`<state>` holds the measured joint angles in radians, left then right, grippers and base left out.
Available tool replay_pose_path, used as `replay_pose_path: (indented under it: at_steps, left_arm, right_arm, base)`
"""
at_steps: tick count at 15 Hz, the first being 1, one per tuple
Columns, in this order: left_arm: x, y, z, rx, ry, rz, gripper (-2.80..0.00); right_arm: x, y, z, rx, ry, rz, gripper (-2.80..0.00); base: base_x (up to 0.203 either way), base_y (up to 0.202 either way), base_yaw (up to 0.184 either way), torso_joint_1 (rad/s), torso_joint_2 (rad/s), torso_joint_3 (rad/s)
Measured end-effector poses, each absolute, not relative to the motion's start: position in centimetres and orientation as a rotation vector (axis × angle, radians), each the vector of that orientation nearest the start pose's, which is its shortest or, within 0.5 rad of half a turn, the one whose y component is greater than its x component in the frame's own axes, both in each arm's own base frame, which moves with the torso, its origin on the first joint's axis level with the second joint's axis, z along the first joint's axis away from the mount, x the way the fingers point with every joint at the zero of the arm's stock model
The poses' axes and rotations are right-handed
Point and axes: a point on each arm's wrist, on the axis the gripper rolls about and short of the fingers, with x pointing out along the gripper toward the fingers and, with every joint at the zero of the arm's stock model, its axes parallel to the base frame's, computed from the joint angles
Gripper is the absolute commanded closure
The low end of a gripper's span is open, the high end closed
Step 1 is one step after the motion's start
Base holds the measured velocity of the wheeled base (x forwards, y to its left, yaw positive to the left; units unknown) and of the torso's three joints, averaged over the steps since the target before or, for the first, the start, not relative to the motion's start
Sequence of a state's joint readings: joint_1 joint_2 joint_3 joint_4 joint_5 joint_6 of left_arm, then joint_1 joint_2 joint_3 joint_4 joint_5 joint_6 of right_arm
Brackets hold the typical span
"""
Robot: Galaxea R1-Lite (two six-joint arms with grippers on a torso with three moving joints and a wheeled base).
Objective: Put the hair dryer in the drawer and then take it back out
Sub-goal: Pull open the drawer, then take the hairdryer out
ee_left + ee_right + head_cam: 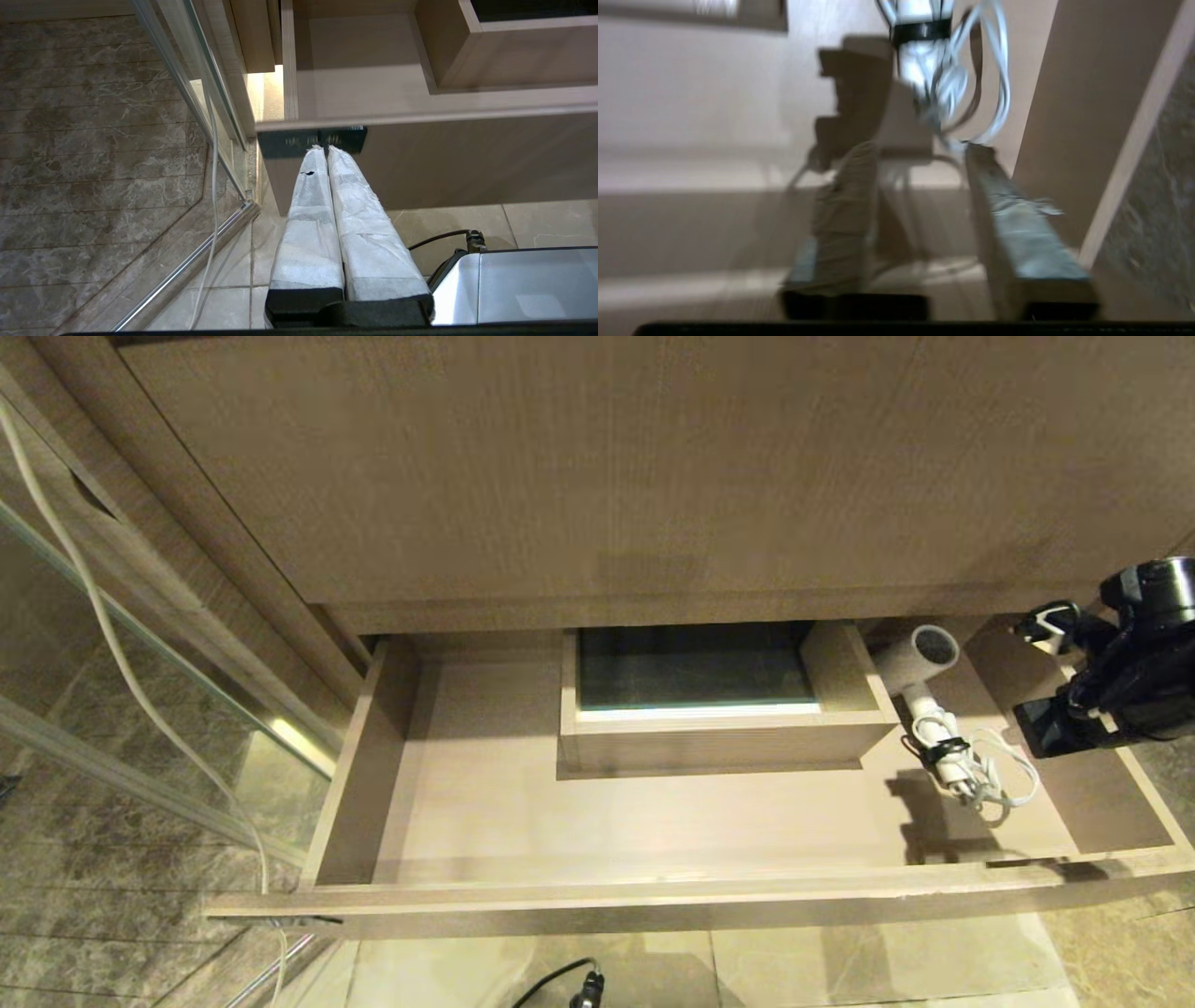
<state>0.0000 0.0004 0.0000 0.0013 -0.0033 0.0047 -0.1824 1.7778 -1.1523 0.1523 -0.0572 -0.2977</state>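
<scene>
Head view: hair dryer (920, 686) lay in drawer (597, 896), right of its boxed cutout | right gripper (920, 154) empty, jaws apart beside cord, I judged for retrieval | left gripper (327, 151) parked, closed.

open light wood-grain drawer (644, 803), boxed cutout (709, 709) at mid-back, white hair dryer (924, 686) lying on drawer floor near right back corner, just beside cutout, strapped coiled cord (980, 775) toward front
</scene>
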Motion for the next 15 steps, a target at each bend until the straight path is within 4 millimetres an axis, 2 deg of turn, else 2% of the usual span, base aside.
replay_pose_path:
  at_steps: [5,11,15]
  left_arm:
    - [-2.3,0.0,7.5,0.004,0.002,-0.003,0.0]
    - [-2.3,0.0,7.5,0.005,0.002,-0.003,0.0]
    - [-2.3,0.0,7.5,0.005,0.002,-0.004,0.0]
  right_arm:
    - [36.1,-8.0,15.9,-0.217,0.833,-0.131,-2.8]
    - [39.3,-9.7,12.1,-0.197,0.867,-0.142,-2.8]
    - [40.3,-10.1,9.9,-0.165,0.879,-0.074,-2.8]
  base:
    - [0.0,0.0,0.0,0.0,0.0,0.0]
    - [0.0,0.0,0.0,0.0,0.0,0.0]
    - [0.0,0.0,0.0,0.0,0.0,0.0]
